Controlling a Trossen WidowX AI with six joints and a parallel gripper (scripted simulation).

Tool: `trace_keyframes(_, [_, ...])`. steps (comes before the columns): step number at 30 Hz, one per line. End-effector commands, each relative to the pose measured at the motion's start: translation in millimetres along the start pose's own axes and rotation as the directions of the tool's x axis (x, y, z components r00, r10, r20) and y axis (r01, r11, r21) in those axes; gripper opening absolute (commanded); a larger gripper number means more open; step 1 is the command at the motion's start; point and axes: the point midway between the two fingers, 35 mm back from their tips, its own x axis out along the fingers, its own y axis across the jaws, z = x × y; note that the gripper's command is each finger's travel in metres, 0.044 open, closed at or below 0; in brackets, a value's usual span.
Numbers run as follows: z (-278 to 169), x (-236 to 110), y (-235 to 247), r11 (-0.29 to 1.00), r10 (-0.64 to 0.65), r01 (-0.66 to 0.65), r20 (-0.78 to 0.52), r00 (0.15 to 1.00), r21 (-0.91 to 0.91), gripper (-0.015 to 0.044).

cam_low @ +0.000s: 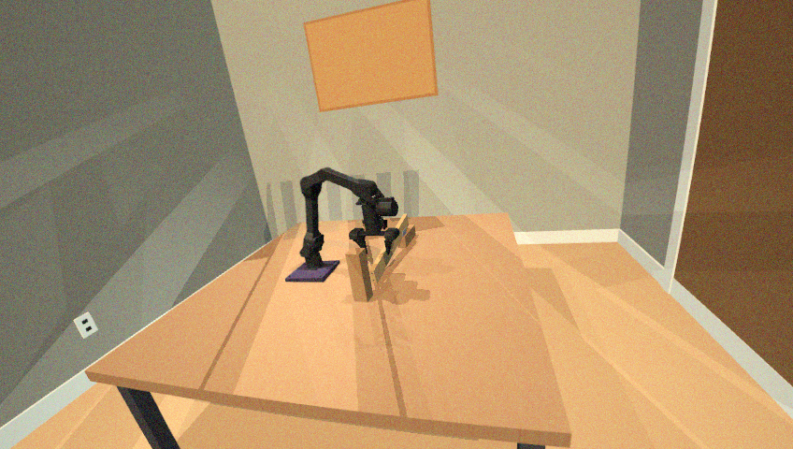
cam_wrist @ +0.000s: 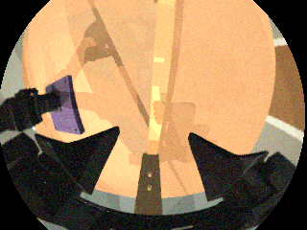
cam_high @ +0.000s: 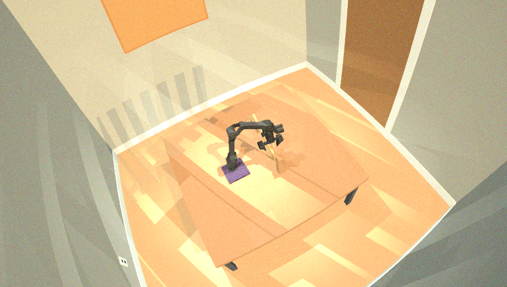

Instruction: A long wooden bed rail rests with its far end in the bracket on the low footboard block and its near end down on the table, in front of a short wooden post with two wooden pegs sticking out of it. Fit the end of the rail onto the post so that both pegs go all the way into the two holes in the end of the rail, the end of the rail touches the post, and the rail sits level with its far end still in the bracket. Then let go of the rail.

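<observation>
The long wooden rail [cam_high: 275,156] [cam_low: 382,260] [cam_wrist: 165,38] slopes from the low footboard block [cam_low: 410,232] at the far end down toward the table in front of the short upright post [cam_high: 281,164] [cam_low: 360,275]. My gripper [cam_high: 270,143] [cam_low: 374,242] [cam_wrist: 153,133] is open and empty. It hangs above the rail's middle stretch with one finger on each side, not touching it. In the wrist view the rail runs straight between the two fingers. The pegs are too small to make out, but two small holes show in the dark part of the rail.
The arm stands on a purple base plate [cam_high: 235,173] [cam_low: 312,272] [cam_wrist: 65,105] left of the rail. The wooden table [cam_high: 249,220] [cam_low: 445,344] stands in a room with walls behind it and a door at the right.
</observation>
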Motion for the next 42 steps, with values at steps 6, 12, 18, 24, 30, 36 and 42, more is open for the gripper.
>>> trace_keyframes(6, [1,12,-2,1.0,0.007,-0.007,0.004,1.0,-0.013,0.044])
trace_keyframes(12, [1,22,-3,1.0,0.007,-0.007,0.004,1.0,-0.013,0.044])
trace_keyframes(18, [1,32,-3,1.0,0.007,-0.007,0.004,1.0,-0.013,0.044])
trace_keyframes(24, [0,41,-3,1.0,0.007,-0.007,0.004,1.0,-0.013,0.044])
trace_keyframes(30, [0,51,-3,1.0,0.007,-0.007,0.004,1.0,-0.013,0.044])
trace_keyframes(36, [0,61,-2,1.0,0.007,-0.007,0.004,1.0,-0.013,0.044])
trace_keyframes(42, [0,69,-1,1.0,0.007,-0.007,0.004,1.0,-0.013,0.044])
